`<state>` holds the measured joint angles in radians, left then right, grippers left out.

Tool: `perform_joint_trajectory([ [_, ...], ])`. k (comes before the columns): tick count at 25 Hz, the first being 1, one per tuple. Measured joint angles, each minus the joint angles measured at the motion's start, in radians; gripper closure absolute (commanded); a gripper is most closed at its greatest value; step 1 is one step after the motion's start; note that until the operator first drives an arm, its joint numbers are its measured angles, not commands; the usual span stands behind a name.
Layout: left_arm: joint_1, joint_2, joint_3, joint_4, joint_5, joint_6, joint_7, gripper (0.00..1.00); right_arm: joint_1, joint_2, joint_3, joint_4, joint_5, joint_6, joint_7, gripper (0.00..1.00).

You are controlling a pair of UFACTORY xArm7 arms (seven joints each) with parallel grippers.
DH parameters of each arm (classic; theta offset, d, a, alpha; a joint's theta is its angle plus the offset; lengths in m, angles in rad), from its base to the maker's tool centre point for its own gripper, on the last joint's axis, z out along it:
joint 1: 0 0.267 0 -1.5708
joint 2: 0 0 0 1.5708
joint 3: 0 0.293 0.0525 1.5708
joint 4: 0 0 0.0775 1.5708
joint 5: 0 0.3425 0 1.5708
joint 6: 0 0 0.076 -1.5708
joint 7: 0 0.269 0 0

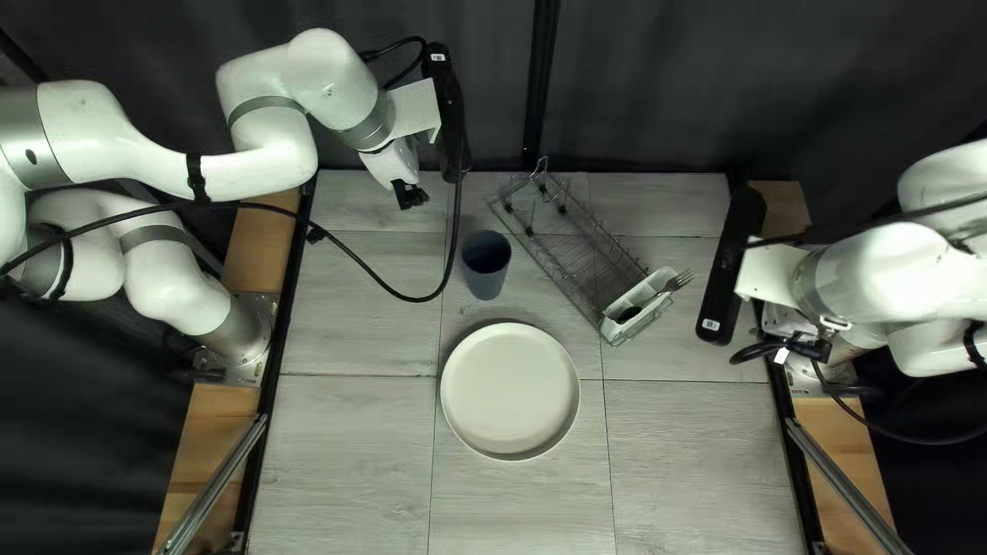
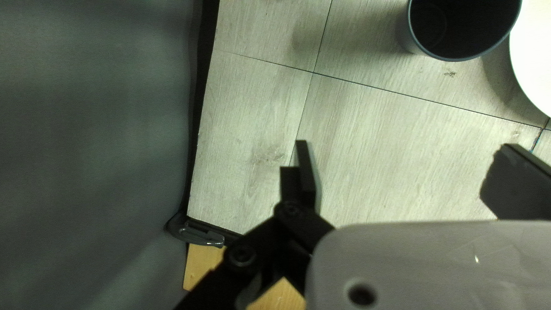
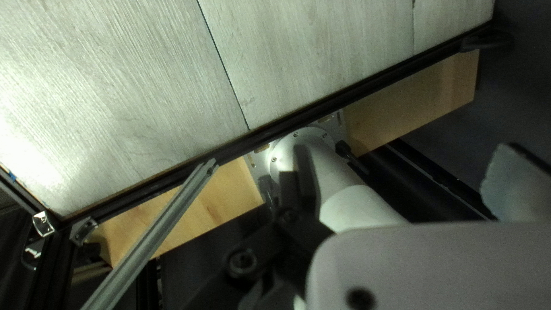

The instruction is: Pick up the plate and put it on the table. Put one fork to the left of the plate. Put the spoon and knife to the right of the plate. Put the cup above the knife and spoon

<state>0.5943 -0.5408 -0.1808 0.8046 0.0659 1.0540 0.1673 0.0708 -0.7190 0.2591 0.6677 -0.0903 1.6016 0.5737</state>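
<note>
Below centre of the top left view, the plate (image 1: 510, 391) looks done; fork (image 1: 679, 281), in the caddy (image 1: 617, 330) at right, and cup (image 1: 485, 265), upper centre, need placing. Spoon, knife: can't tell. Left gripper (image 2: 403, 146) and right gripper (image 3: 400, 147) gape, empty.

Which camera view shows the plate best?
The top left view: the plate lies whole there, its full round rim uncovered. The left wrist view catches only part of it, beside the cup; the right wrist view shows none of it.
</note>
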Motion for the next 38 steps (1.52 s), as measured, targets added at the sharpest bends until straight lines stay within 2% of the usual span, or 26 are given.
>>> perform_joint_trajectory([
  [2, 0.000, 0.000, 0.000, 0.000, 0.000, 0.000, 0.000, 0.00, 0.015, -0.054, -0.006, -0.104, 0.008, -0.089, -0.006, 0.00],
  [5, 0.000, 0.000, 0.000, 0.000, 0.000, 0.000, 0.000, 0.00, 0.039, -0.093, -0.016, -0.201, 0.010, -0.203, -0.038, 0.00],
  [10, 0.000, 0.000, 0.000, 0.000, 0.000, 0.000, 0.000, 0.00, 0.053, -0.102, -0.027, -0.249, 0.009, -0.258, -0.066, 0.00],
  [31, 0.000, 0.000, 0.000, 0.000, 0.000, 0.000, 0.000, 0.00, 0.055, -0.097, -0.025, -0.244, 0.004, -0.257, -0.075, 0.00],
  [38, 0.000, 0.000, 0.000, 0.000, 0.000, 0.000, 0.000, 0.00, 0.044, 0.009, -0.021, -0.044, -0.041, -0.158, -0.136, 0.00],
])
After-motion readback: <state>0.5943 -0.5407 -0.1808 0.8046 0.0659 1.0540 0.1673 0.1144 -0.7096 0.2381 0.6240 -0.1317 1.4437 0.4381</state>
